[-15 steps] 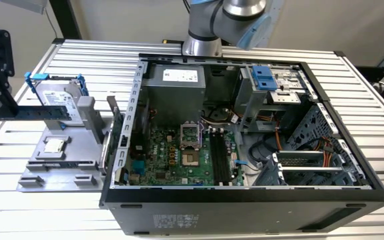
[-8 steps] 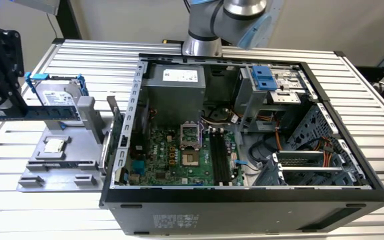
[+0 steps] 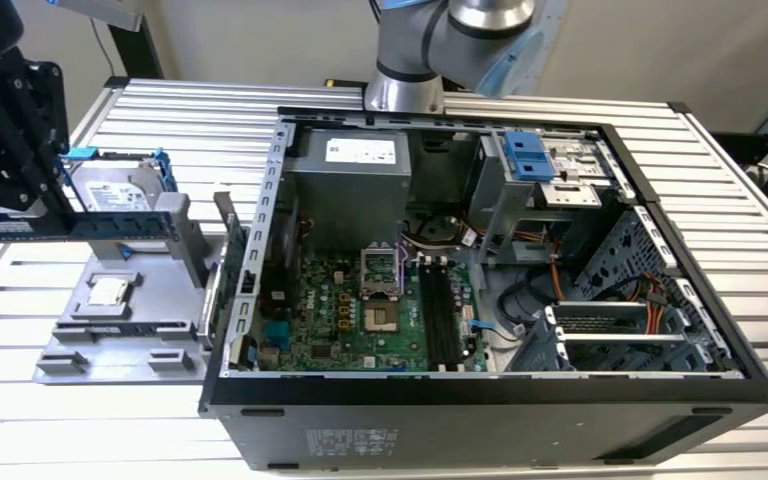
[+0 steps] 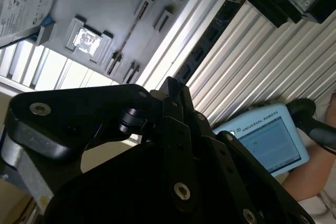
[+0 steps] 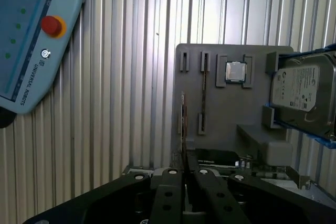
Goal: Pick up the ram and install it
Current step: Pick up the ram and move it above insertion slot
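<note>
In the exterior view my gripper (image 3: 40, 212) hangs at the left, shut on the ram (image 3: 91, 225), a long dark-blue stick held level above the grey holder (image 3: 137, 325). In the first wrist view the ram (image 5: 183, 124) shows edge-on as a thin line running out from between my closed fingers (image 5: 169, 182). The second wrist view has the black gripper (image 4: 172, 90) with its fingers drawn together. The long black motherboard slots (image 3: 440, 315) lie inside the open computer case (image 3: 491, 395), well off to the exterior view's right of the gripper.
A silver hard drive (image 3: 115, 185) in a blue frame stands on the holder, and a processor chip (image 3: 108, 291) sits in its recess. A teach pendant (image 4: 268, 140) lies on the ribbed metal table, with a hand (image 4: 315, 169) beside it. The arm's base (image 3: 404, 90) stands behind the case.
</note>
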Tool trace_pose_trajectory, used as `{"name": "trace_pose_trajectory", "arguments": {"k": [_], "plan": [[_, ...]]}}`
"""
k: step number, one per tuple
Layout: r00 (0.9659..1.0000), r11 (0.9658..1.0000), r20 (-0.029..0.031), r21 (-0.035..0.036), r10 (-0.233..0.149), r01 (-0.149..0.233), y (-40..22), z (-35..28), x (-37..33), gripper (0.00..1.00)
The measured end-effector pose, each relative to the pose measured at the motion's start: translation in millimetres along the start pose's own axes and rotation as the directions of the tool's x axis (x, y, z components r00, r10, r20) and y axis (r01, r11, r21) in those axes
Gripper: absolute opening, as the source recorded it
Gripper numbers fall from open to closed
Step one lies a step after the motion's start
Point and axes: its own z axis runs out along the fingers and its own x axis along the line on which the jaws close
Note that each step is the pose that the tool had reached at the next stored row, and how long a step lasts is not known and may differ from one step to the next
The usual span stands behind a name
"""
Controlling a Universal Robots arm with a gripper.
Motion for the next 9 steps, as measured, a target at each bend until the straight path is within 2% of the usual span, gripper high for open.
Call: {"name": "trace_pose_trajectory", "arguments": {"k": [9], "plan": [[1.0000, 1.0000, 0.0000, 0.0000, 0.000, 0.000, -18.0, 0.2, 0.5, 0.00]]}}
